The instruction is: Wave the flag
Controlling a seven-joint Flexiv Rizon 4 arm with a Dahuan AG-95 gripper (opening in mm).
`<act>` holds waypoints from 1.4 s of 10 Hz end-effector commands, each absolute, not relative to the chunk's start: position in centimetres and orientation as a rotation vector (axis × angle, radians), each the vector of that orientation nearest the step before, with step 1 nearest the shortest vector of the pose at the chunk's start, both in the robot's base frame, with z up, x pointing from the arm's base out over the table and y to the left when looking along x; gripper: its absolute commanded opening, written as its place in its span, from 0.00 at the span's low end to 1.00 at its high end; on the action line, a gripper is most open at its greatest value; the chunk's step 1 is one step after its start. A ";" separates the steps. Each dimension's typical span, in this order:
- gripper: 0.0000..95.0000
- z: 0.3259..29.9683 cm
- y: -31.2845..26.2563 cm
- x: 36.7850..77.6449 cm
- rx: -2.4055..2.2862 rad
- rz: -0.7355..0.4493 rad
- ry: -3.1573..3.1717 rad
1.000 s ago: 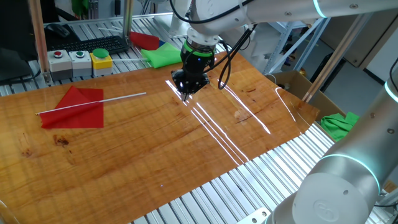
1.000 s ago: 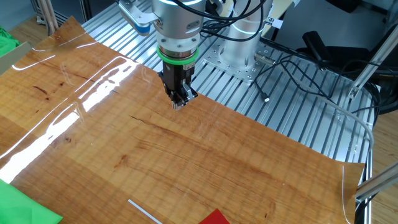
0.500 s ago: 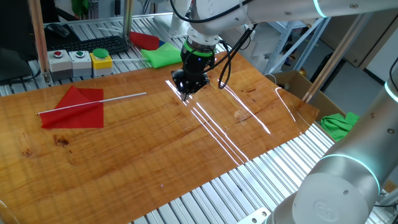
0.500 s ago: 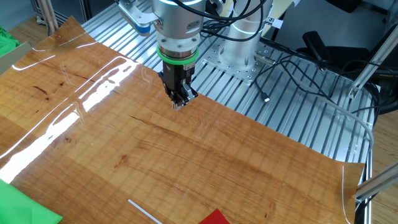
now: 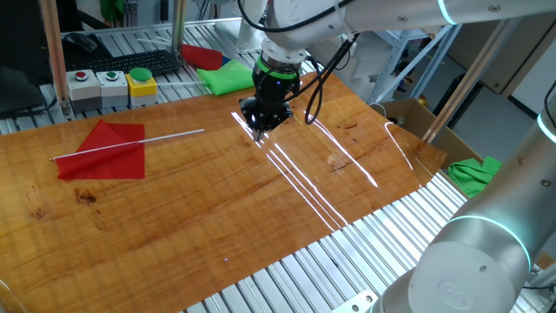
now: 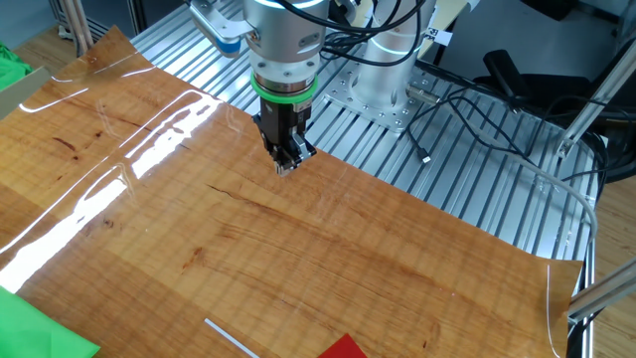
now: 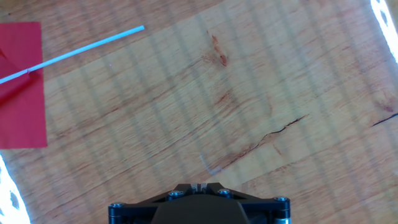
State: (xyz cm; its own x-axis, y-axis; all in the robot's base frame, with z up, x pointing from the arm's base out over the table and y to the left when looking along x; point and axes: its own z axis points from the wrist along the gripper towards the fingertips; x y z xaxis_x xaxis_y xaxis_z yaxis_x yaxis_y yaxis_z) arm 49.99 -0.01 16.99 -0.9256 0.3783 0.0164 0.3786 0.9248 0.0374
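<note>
Gripper (image 5: 261, 132): jaws together, empty, pointing down over bench (image 5: 217, 209) | Flag (image 5: 109, 149): flat on bench, well apart from gripper | Other fixed view: flag (image 6: 343, 347) cut off at bottom edge

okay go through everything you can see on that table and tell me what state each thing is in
flag: lying flat on the wooden table, untouched, stick pointing toward the gripper
gripper: shut, empty, pointing down above the wood, apart from the flag
green cloth: crumpled beyond the table's far edge
other red cloth: lying behind the green cloth
</note>
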 end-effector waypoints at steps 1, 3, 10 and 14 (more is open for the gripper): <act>0.00 17.0 0.0 50.0 -0.602 -0.062 -3.074; 0.00 17.0 0.0 50.0 -0.603 -0.061 -3.075; 0.00 17.0 0.0 50.0 -0.601 -0.057 -3.075; 0.00 17.0 0.0 50.0 -0.582 -0.046 -3.075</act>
State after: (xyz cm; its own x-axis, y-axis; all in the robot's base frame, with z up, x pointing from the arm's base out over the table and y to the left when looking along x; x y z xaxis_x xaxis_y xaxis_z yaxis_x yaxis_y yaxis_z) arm 50.07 0.00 17.01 -0.9316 0.3630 0.0201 0.3634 0.9313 0.0256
